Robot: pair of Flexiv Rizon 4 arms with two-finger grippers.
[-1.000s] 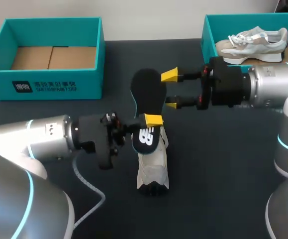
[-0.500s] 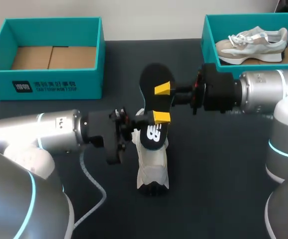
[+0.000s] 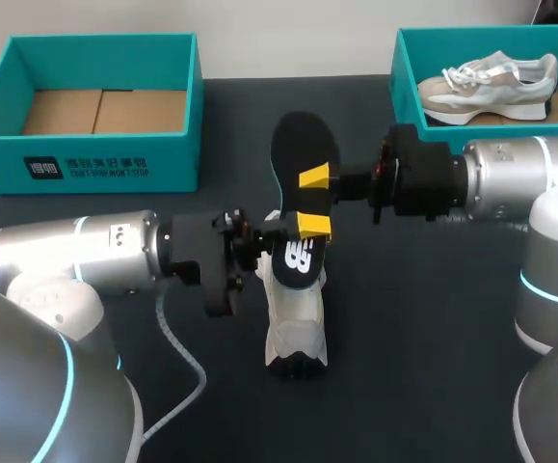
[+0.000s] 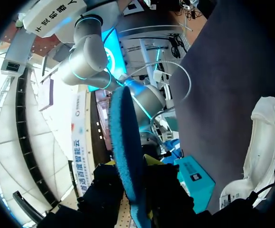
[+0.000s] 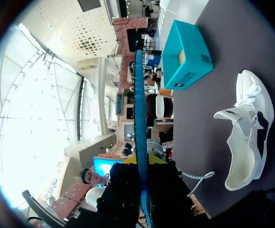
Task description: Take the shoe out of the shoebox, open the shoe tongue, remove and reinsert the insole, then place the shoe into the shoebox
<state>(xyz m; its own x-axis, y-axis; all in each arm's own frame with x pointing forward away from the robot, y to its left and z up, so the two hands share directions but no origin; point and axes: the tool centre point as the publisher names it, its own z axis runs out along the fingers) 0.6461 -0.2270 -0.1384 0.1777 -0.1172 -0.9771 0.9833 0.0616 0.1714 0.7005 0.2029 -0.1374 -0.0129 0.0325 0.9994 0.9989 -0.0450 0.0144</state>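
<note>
The black insole (image 3: 303, 145), with a white logo near its heel, is held roughly level in the air over the white shoe (image 3: 293, 323), which lies on the dark table. My right gripper (image 3: 308, 181) is shut on the insole's middle from the right. My left gripper (image 3: 303, 230) is at the insole's near part from the left, just beyond the logo. In the right wrist view the insole (image 5: 139, 95) runs edge-on between my right gripper's (image 5: 142, 164) fingers, with the shoe (image 5: 246, 128) off to the side. In the left wrist view its blue underside (image 4: 125, 123) extends from my left gripper (image 4: 130, 164), beside the shoe (image 4: 265, 142).
A teal shoebox (image 3: 399, 68) at the back right holds a second pale shoe (image 3: 491, 77). Another teal box (image 3: 86, 164), with only cardboard inside, stands at the back left. A white cable (image 3: 177, 371) trails on the table by my left arm.
My right gripper has come in from the right and shut on the insole. The insole and my left gripper have shifted slightly right.
</note>
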